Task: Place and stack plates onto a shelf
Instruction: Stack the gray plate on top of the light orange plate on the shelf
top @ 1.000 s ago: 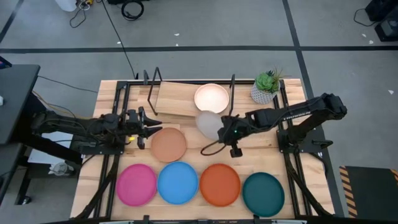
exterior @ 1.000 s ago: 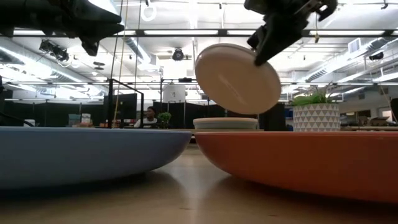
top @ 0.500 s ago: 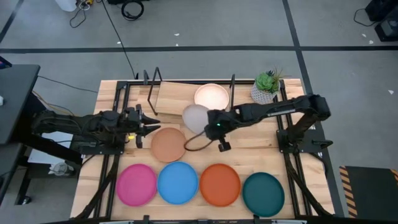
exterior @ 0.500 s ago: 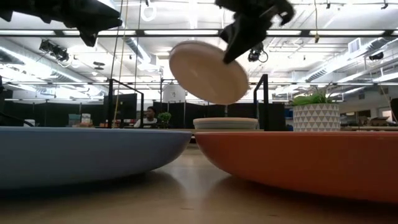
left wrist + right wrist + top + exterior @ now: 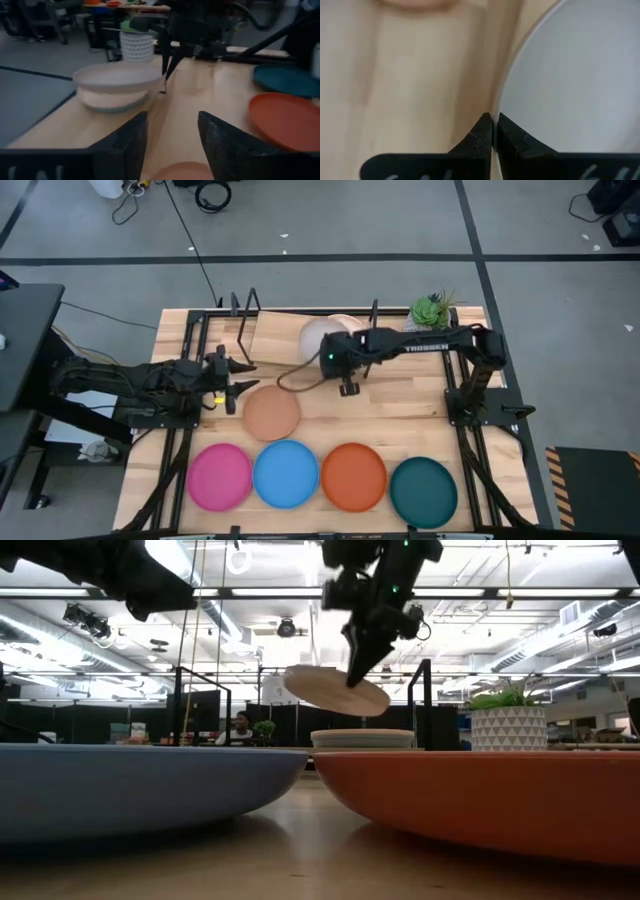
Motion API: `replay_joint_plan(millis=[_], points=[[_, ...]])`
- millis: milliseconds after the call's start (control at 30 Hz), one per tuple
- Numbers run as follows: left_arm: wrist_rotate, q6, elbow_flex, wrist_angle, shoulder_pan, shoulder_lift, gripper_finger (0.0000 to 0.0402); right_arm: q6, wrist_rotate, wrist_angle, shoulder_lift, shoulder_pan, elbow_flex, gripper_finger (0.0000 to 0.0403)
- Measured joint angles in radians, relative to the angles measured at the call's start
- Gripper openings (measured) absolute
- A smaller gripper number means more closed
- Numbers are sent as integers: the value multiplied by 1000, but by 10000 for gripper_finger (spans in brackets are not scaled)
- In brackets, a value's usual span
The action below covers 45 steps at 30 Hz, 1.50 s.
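My right gripper (image 5: pixel 336 361) is shut on the grey plate (image 5: pixel 319 335), which hovers nearly level over the shelf (image 5: pixel 278 337), just above and partly over the cream-pink plate (image 5: pixel 349 323). In the low view the grey plate (image 5: pixel 335 690) is clear of that stack (image 5: pixel 362 738). My left gripper (image 5: pixel 236 370) is open and holds nothing. It hangs by the tan plate (image 5: pixel 272 412), which lies flat on the table. The magenta (image 5: pixel 220 477), blue (image 5: pixel 286 473), orange (image 5: pixel 353 476) and dark teal (image 5: pixel 423 492) plates lie in a row along the near edge. My right gripper pinches the grey plate's rim (image 5: pixel 496 107) between its two fingers, at the edge facing the table's near side. The fingers (image 5: pixel 358 665) come from above, slanting down. The plate is lifted clear and nearly level, dipping slightly toward the held edge.
Thin black rods (image 5: pixel 245 326) (image 5: pixel 373 320) stand at the shelf's sides. A potted plant (image 5: pixel 430 320) sits to the right of the shelf. Bare board shows on the shelf's left half. Black frame rails (image 5: pixel 190 360) run along the table's sides.
My right gripper has carried the grey plate toward the far edge and to the left, from in front of the shelf to over it, and has come lower. The plate has turned from steeply tilted to nearly level. The gripper has stayed shut on the rim.
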Motion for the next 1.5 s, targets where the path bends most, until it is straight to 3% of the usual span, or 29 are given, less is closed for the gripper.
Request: replay_joint_plan(millis=[267, 867, 1300, 1500], points=[[18, 26, 0, 23, -3, 22, 191, 4, -45, -19, 50, -115, 1, 16], [44, 54, 0, 58, -8, 42, 188, -1, -44, -64, 97, -119, 0, 32], [45, 77, 0, 56, -8, 42, 188, -1, 11, -68, 96, -132, -10, 72], [45, 77, 0, 59, -8, 42, 188, -5, 113, -91, 96, -114, -10, 97]])
